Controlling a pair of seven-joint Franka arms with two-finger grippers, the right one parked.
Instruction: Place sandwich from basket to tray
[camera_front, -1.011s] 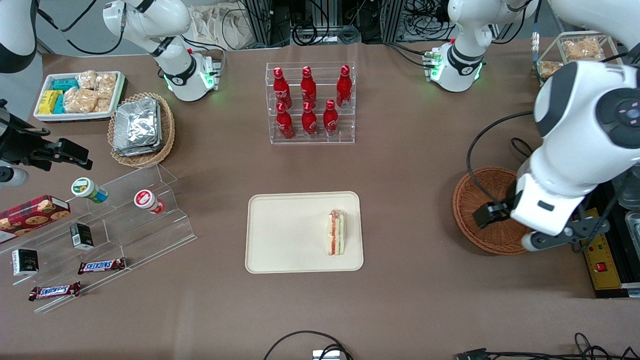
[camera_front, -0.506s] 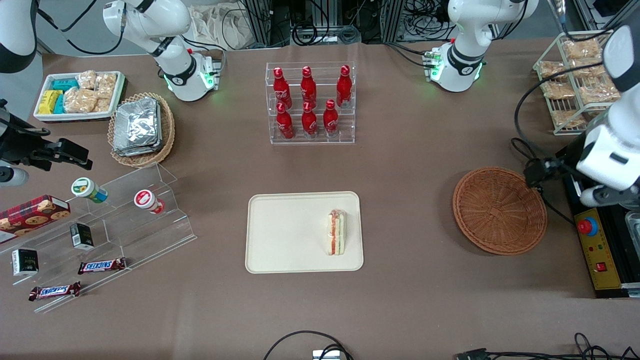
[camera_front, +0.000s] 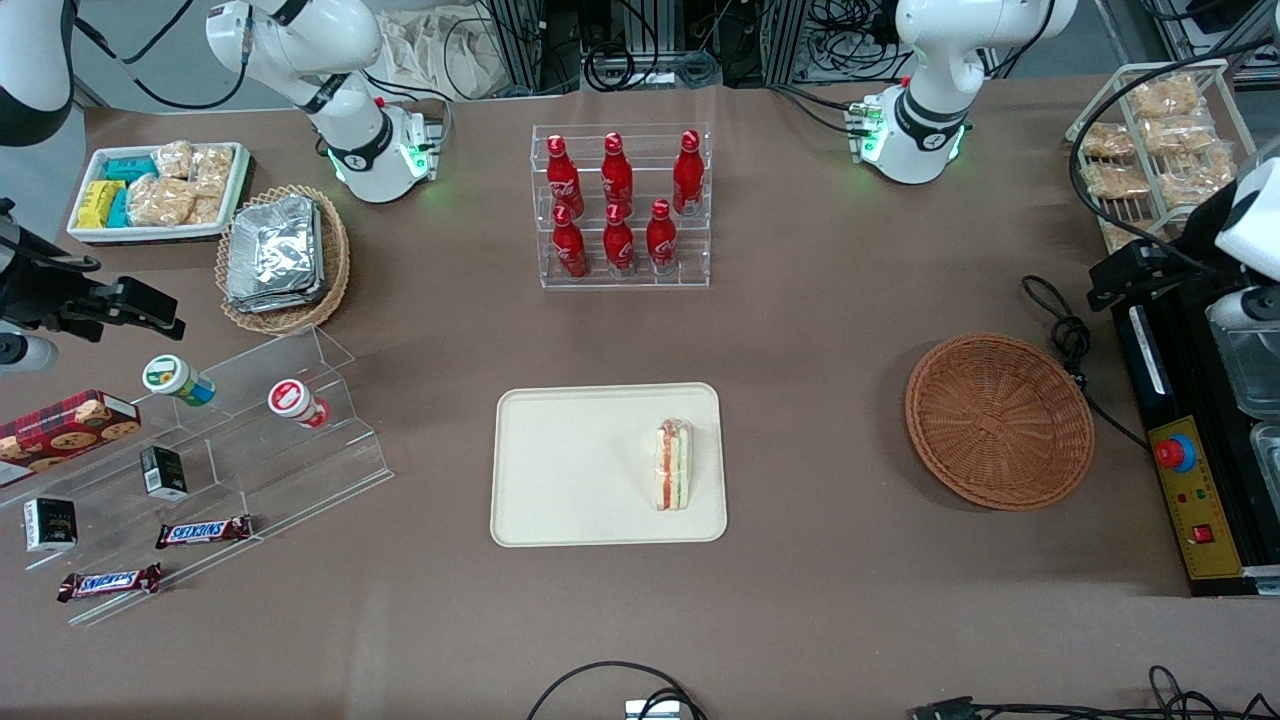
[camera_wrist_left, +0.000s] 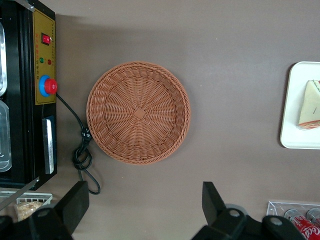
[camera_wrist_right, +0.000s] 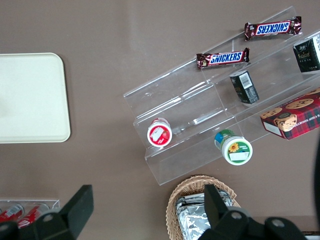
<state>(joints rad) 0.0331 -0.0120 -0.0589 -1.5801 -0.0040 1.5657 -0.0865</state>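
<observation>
Gripper (camera_wrist_left: 142, 210) of the left arm hung high over bare tabletop beside the basket (camera_wrist_left: 138, 112), its fingers spread wide and holding nothing. That basket (camera_front: 999, 421) was empty, while the sandwich (camera_front: 674, 464) lay flat on the tray (camera_front: 560, 470), near the tray's edge toward the working arm's end. By the look of it, the transfer was done and nothing was left to move.

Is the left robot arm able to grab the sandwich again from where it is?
Probably yes. The sandwich lies uncovered on the tray, nothing over or against it. The open gripper hangs high up near the basket, with only bare table between.
</observation>
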